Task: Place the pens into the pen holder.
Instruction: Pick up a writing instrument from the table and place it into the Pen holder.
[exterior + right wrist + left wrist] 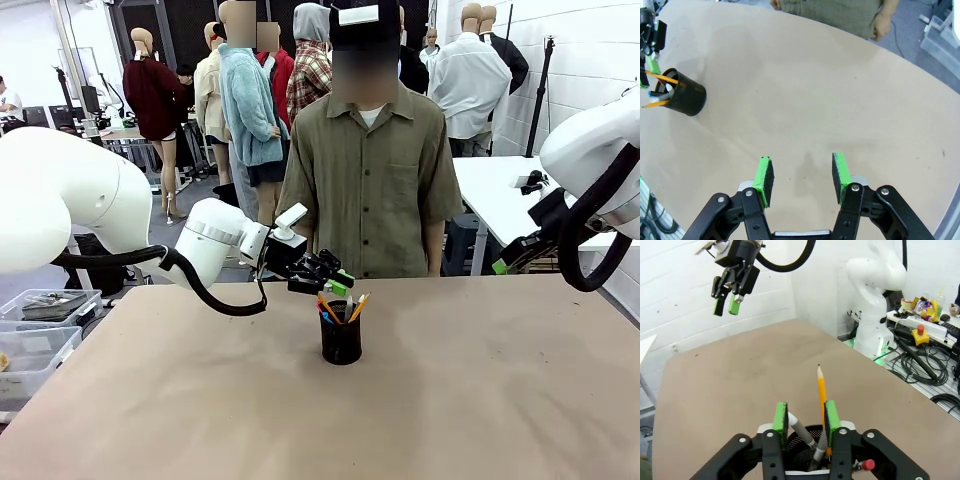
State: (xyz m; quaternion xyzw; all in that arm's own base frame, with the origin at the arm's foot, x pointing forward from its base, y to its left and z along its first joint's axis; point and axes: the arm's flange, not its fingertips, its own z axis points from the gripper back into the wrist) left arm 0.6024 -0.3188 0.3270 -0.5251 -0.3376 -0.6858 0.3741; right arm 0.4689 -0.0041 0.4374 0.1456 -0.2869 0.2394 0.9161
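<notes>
Pens [340,306] stood in the pen holder [341,338]; my left fingers [804,423] gaped slightly around a pencil [822,390], right fingers [802,176] open, empty.

Table [480,400]: matt tan surface, smooth, faint scuff marks.
Pen holder [341,340]: black wire mesh, metal look, dull sheen.
Pencil [822,395]: yellow-orange lacquered wood, bare wood at sharpened tip.
White pen [801,430]: smooth plastic, slight gloss.
Left gripper [806,421]: black matt plastic body, bright metal screws, green rubbery pads with fine texture.
Right gripper [802,176]: same black matt body, green pads.
Arm shells [60,200]: white glossy plastic.
Person's shirt [370,180]: olive woven cloth, matt.
</notes>
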